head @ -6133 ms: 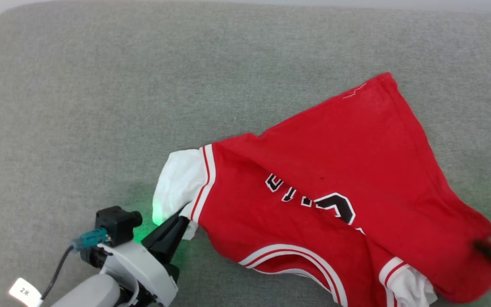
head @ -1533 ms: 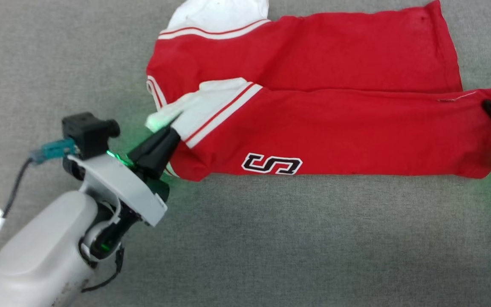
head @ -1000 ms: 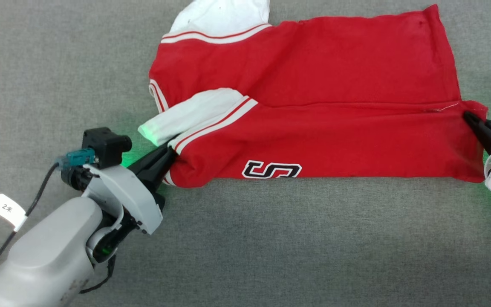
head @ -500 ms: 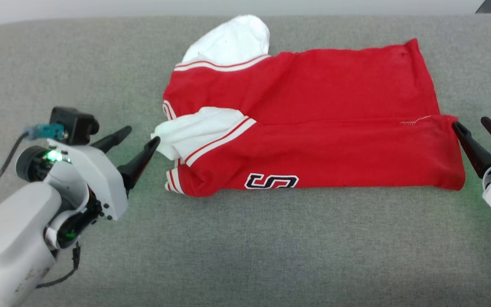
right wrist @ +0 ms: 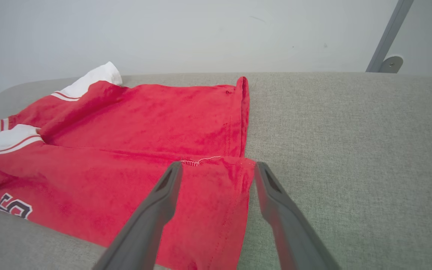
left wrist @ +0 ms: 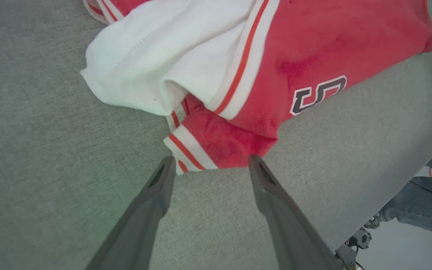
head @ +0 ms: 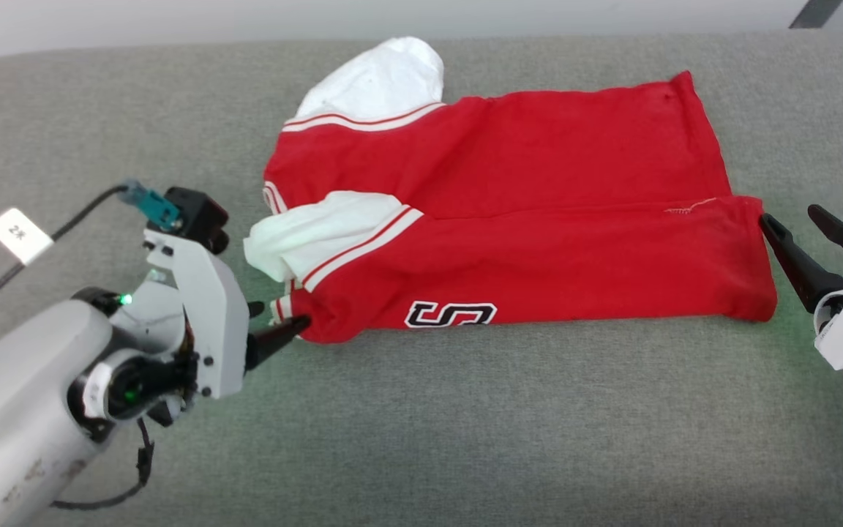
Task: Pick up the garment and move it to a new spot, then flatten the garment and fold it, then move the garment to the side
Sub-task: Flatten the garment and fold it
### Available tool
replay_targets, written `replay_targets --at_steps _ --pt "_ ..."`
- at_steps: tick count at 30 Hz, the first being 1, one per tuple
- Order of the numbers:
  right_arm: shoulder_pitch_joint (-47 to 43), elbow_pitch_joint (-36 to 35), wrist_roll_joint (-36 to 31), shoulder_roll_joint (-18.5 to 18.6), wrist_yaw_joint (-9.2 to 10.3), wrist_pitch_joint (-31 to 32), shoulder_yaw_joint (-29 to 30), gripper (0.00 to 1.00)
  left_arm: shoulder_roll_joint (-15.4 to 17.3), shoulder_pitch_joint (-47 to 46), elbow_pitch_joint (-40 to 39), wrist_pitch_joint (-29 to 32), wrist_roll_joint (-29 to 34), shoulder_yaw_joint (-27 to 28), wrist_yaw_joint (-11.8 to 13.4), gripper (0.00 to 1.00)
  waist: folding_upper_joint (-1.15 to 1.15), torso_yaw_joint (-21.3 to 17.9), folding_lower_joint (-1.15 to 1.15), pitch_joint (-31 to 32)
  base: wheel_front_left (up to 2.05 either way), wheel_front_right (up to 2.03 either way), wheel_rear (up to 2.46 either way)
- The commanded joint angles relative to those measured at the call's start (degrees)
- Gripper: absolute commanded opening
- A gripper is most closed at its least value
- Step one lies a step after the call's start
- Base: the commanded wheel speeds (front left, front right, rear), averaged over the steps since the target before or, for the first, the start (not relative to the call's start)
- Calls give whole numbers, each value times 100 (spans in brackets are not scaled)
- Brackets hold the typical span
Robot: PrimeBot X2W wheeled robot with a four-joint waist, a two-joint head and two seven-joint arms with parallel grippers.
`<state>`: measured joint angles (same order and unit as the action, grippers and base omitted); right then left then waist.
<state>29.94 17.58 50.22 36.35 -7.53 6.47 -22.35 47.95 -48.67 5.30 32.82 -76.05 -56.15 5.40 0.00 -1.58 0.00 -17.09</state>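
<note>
We note the left gripper (left wrist: 211, 161) with fingers spread and empty, straddling the striped near-left corner of the garment (head: 524, 219). The right gripper (head: 790, 214) is likewise spread and empty, just beside the right hem. The garment lies folded lengthwise on the grey cushion (head: 465, 424), with a white sleeve (head: 385, 77) at the far edge.
</note>
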Motion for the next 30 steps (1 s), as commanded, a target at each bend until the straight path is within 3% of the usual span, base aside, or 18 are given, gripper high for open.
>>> replay_targets --at_steps 1,10,12,13,14,21,30 --pt "77 -41 33 9 9 -19 7 100 -88 -72 217 31 -124 53 17 100 0 -142 0 -139 0 0 0" --pt "140 -73 6 29 9 -52 77 100 -432 -76 1162 261 -415 13 -228 99 0 -389 0 -312 0 0 0" --pt "130 -80 3 34 9 -49 90 100 -503 -33 1299 347 -498 -19 -312 49 0 -419 0 -326 0 0 0" --pt "123 -84 0 41 9 -43 97 100 -529 -22 1346 392 -525 -28 -362 36 0 -427 0 -332 0 0 0" --pt "120 -88 -8 47 9 -32 100 100 -543 -9 1379 424 -566 -23 -406 0 0 -436 0 -338 0 0 0" --pt "203 -373 -153 306 9 464 -200 100 -584 -49 1422 463 -587 -23 -564 0 0 -365 0 -349 0 0 0" --pt "517 -663 -42 864 9 2807 -892 100 -740 16 1366 119 -421 -13 -693 0 0 -166 0 -351 0 0 0"
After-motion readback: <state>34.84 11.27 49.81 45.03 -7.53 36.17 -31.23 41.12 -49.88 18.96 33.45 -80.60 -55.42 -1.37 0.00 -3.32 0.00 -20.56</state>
